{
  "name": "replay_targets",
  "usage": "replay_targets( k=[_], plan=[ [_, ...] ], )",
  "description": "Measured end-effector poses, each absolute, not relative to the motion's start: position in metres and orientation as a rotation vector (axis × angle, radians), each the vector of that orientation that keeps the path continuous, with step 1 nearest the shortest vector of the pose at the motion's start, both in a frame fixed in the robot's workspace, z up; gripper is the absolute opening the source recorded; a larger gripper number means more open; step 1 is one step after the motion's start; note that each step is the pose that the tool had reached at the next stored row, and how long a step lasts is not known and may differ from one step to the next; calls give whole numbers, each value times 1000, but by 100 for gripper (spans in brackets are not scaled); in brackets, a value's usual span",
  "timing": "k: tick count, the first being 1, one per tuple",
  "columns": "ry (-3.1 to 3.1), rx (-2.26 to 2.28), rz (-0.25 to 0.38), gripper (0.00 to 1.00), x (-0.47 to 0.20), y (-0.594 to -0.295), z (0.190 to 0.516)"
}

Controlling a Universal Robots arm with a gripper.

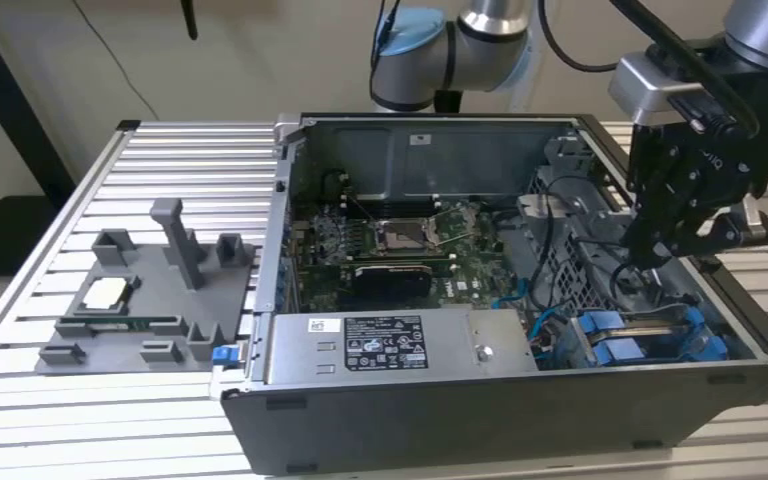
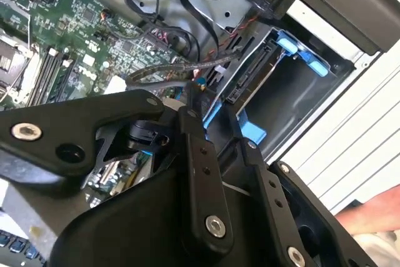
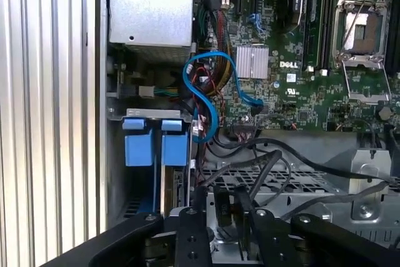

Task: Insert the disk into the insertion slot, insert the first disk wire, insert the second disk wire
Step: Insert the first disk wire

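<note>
Gripper [image 3: 226, 212] beside slot [image 3: 134, 114]; fingers part open.
First wrist view: disk [image 3: 175, 149] in blue carrier sits in slot just beyond gripper, black cables [image 3: 269, 161] nearest it. Second wrist view: disk's [image 2: 250, 76] connector edge just ahead of gripper [image 2: 197, 101]. Exterior view: gripper [image 1: 654, 250] hangs inside case [image 1: 491, 400], behind disk [image 1: 631, 340].
</note>
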State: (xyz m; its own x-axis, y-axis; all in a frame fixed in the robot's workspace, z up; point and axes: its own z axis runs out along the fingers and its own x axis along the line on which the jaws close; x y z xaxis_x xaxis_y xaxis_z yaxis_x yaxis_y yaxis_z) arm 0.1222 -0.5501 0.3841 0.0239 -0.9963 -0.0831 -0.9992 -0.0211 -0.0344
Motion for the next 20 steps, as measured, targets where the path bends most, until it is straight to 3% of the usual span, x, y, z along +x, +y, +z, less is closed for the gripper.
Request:
replay_targets(
  k=[2,3,5,20],
  plan=[
    [2138,-2187,54,29,122,-550,384],
    [2138,-2187,54,22,122,-550,384],
    [2138,-2187,54,20,122,-550,384],
    [2140,-2188,51,19,122,-550,380]
  ],
)
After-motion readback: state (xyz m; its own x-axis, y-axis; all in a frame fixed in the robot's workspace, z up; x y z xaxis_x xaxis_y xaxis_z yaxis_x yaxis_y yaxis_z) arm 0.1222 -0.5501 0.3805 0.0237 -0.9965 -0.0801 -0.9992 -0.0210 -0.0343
